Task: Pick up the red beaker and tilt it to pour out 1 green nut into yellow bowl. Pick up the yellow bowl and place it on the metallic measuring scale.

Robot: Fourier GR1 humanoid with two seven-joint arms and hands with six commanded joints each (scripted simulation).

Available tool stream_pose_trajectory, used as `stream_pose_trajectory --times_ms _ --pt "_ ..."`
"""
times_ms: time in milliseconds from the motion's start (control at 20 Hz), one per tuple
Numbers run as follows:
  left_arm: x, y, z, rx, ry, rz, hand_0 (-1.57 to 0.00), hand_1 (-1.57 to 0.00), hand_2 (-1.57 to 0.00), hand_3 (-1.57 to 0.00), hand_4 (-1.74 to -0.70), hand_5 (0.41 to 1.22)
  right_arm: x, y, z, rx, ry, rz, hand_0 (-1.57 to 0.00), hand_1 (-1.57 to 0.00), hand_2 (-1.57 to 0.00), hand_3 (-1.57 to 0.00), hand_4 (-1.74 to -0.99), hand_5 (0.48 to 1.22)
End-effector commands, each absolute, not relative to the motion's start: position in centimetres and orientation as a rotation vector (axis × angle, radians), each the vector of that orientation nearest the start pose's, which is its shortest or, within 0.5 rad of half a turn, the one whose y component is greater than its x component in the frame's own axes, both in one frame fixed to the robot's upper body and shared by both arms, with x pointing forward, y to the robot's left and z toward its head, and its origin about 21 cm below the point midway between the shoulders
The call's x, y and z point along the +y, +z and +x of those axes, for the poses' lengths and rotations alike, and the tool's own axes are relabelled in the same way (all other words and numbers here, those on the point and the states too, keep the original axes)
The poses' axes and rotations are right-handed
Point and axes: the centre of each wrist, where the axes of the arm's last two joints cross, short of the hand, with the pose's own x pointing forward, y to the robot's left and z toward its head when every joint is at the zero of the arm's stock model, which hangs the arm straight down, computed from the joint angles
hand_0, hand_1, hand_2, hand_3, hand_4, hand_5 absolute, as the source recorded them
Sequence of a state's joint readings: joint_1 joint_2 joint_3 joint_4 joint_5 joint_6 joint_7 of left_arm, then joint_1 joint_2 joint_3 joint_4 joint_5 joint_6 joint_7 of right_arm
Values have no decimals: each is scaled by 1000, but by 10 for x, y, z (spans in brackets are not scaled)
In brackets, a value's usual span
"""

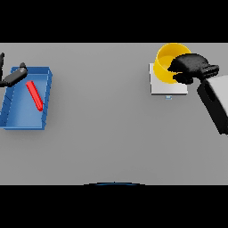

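Note:
The yellow bowl (165,60) stands on the metallic measuring scale (167,87) at the back right. My right hand (189,67) grips the bowl's right rim, fingers curled over it. I cannot see inside the bowl for a green nut. The red beaker (34,95) lies on its side inside a blue bin (45,107) at the left. My left hand (13,76) shows at the far left edge, over the bin's back corner, fingers straight and holding nothing.
The blue bin sits near the table's left edge. The scale has a small blue display (168,97) on its front side. Grey table surface (107,124) spreads between the bin and the scale.

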State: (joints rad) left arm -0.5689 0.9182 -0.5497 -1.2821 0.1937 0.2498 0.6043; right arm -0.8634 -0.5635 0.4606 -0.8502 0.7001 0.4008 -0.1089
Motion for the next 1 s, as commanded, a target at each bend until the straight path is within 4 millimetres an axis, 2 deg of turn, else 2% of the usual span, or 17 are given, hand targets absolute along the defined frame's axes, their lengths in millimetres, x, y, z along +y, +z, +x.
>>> stream_pose_trajectory --times_ms 0,300,500,600,650,700,800,850,950 --pt "323 130 344 -1042 -517 767 1 1 1 1 -814 757 -258 116 426 -1094 1640 -686 -1571 -1566 -1571 -1360 -1724 1221" --pt "323 131 345 -1057 -518 770 1 1 1 1 -796 729 -260 92 434 -1054 1608 -689 -1571 -1499 -1565 -1500 -1727 1221" --pt "320 129 346 -1054 -517 764 1 1 1 1 -806 734 -262 87 435 -1066 1600 -667 -1548 -1420 -1568 -1481 -1721 1221" --pt "321 129 346 -1052 -515 763 1 1 1 1 -811 740 -263 87 436 -1049 1590 -649 -1536 -1411 -1569 -1165 -1728 1221" --pt "319 129 346 -1055 -522 763 1 1 1 1 -813 745 -263 89 438 -1044 1581 -640 -1543 -1443 -1496 -1022 -1659 1221" --pt "320 132 347 -1051 -517 764 1 1 1 1 -812 745 -263 90 439 -1034 1564 -645 -1525 -1350 -1348 -907 -1596 1134" --pt "317 129 350 -1044 -520 758 1 1 1 1 -815 744 -264 88 440 -1024 1562 -629 -975 -866 -954 -762 -1504 983" --pt "317 129 351 -1045 -518 761 1 1 1 1 -812 745 -264 86 440 -1017 1561 -628 -780 -692 -810 -711 -1470 928" --pt "315 126 351 -1042 -530 761 1 1 1 1 -805 740 -264 87 441 -1011 1563 -621 -499 -443 -597 -635 -1425 851"
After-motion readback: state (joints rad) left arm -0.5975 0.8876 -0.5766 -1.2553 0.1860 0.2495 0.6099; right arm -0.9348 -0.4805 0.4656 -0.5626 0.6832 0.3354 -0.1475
